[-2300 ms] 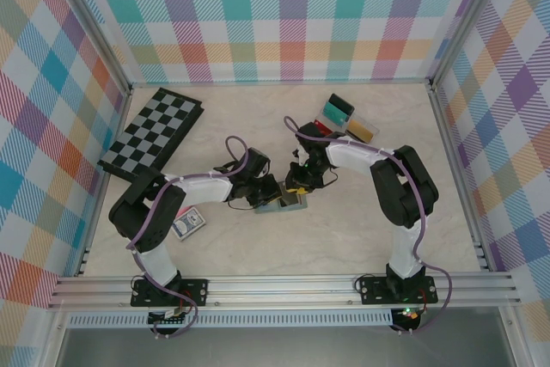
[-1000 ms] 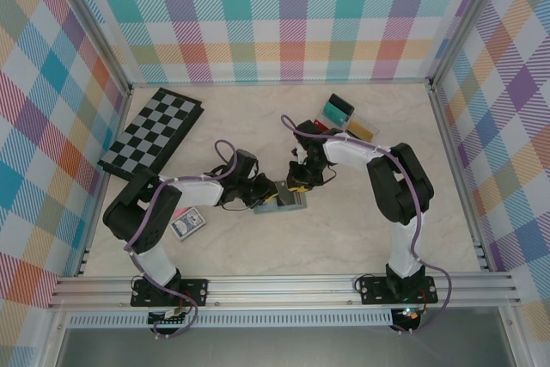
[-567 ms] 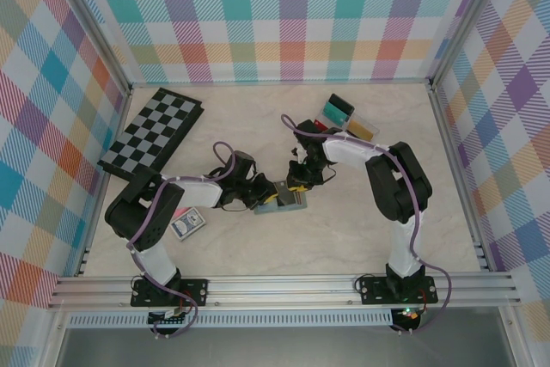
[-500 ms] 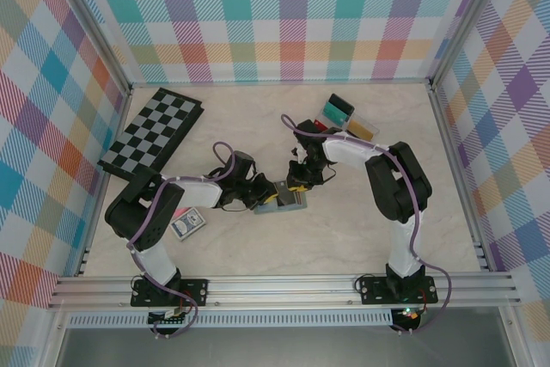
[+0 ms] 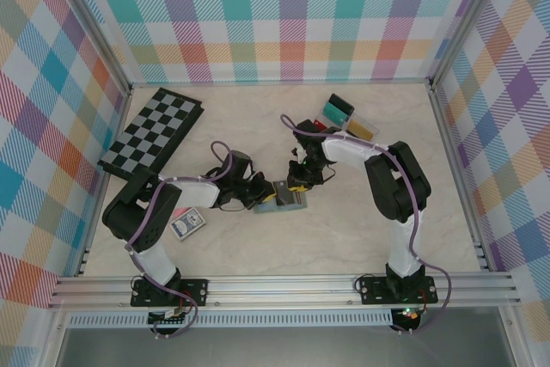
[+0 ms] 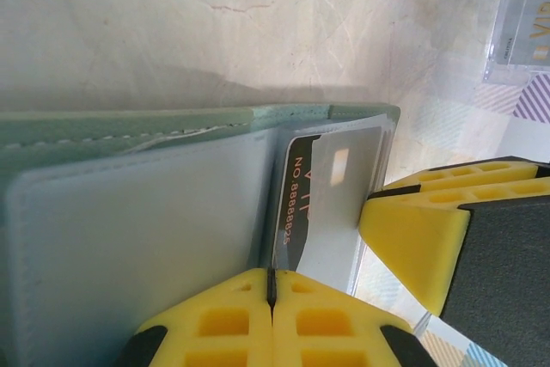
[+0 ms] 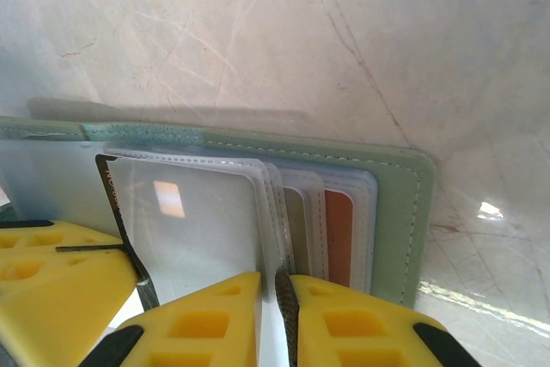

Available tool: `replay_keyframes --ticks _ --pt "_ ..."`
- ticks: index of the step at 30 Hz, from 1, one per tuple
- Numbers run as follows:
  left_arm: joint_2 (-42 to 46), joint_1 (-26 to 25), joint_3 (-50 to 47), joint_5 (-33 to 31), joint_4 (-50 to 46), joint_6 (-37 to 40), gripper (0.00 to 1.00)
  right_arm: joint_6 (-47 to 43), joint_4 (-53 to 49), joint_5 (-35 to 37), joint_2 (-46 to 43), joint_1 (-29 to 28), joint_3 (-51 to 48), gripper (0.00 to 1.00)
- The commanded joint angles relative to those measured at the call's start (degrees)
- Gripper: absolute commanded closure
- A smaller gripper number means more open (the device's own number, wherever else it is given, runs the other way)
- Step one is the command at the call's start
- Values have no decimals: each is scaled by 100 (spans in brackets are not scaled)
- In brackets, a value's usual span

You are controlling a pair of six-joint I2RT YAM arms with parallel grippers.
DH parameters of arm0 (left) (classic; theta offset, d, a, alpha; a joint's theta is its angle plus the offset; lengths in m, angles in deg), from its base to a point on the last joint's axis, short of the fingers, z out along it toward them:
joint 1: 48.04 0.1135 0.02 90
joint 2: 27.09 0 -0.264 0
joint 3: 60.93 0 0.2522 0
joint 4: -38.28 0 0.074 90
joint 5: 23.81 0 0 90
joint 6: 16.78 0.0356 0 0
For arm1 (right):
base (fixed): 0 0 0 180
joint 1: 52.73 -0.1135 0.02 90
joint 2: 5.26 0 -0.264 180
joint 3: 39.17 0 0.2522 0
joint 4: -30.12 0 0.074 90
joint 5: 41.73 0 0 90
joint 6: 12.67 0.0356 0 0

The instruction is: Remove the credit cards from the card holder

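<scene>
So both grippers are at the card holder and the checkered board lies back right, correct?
No: the top external view shows the checkered board back left. The left gripper and right gripper are indeed at the card holder.

The card holder [image 7: 404,212] is soft, matt grey-green leather-like material with stitched edges. Its clear sleeves [image 7: 206,221] are glossy plastic that catches highlights. The dark card [image 6: 294,186] looks like smooth plastic. The table [image 7: 344,40] is smooth, marble-patterned and finely scratched.
</scene>
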State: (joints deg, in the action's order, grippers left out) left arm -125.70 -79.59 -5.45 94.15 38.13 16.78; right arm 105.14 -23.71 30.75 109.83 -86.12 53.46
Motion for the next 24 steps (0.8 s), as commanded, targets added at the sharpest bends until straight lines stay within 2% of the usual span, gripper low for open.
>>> replay_keyframes --ticks 1,7,13,24 --pt "197 79 -39 -100 -363 250 100 25 -238 469 352 -32 -82 83" --pt "273 96 -45 -160 -622 370 97 -10 -236 434 348 -32 -73 83" --pt "277 96 43 49 -429 252 73 -260 -266 263 183 -39 0 83" --pt "-67 121 181 185 -196 187 73 -386 -309 12 51 -32 239 82"
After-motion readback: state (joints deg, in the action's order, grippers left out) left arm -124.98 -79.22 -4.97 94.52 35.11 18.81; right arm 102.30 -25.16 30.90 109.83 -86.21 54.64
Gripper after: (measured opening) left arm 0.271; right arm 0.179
